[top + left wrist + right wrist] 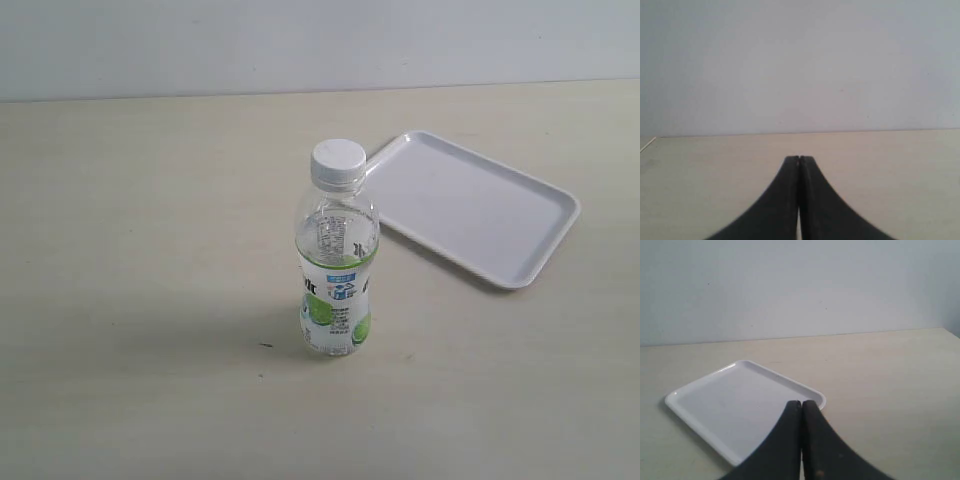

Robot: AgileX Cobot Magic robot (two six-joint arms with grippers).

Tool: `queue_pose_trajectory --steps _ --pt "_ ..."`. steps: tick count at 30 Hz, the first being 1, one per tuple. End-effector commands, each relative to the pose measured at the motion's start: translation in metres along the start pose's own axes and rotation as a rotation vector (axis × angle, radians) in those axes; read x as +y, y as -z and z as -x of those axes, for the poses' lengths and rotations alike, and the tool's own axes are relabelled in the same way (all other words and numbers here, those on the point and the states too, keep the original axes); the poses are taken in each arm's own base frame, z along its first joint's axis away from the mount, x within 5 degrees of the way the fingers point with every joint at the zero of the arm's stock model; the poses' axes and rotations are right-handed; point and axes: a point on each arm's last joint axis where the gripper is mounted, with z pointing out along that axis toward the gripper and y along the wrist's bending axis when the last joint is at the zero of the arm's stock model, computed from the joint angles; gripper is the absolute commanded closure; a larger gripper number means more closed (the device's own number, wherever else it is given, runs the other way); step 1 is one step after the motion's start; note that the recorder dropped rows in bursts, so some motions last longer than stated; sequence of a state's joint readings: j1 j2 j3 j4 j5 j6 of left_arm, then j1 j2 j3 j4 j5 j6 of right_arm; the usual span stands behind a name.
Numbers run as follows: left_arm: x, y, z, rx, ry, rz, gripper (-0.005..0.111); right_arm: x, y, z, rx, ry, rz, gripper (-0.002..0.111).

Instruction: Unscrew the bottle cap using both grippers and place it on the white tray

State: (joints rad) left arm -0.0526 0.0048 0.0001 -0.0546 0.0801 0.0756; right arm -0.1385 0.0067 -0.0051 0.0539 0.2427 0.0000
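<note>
The clear bottle (337, 280) with its white, blue and green label stands upright in the middle of the table. Its ribbed white cap (337, 163) sits on the neck. Behind it to the right lies the white tray (470, 205), with nothing in it. No gripper shows in the exterior view. In the left wrist view my left gripper (799, 159) is shut with nothing held, over bare table. My right gripper (801, 404) is shut too, holding nothing, its tips in front of the tray (730, 400). Neither wrist view shows the bottle.
The light wooden table (130, 250) ends at a pale grey wall (300, 40) at the back. A table edge (647, 145) shows far off in the left wrist view.
</note>
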Motion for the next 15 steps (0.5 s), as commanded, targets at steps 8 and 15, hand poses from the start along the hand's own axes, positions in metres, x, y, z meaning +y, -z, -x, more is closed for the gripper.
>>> queue_pose_trajectory --steps 8,15 --pt "-0.0004 0.0004 0.0003 -0.005 0.013 -0.007 0.107 -0.0005 0.0001 -0.0009 -0.007 0.005 -0.008 0.108" --pt "0.0001 0.0006 0.0058 -0.065 -0.028 -0.001 0.107 -0.0005 0.0001 -0.0009 -0.007 0.005 -0.008 0.108"
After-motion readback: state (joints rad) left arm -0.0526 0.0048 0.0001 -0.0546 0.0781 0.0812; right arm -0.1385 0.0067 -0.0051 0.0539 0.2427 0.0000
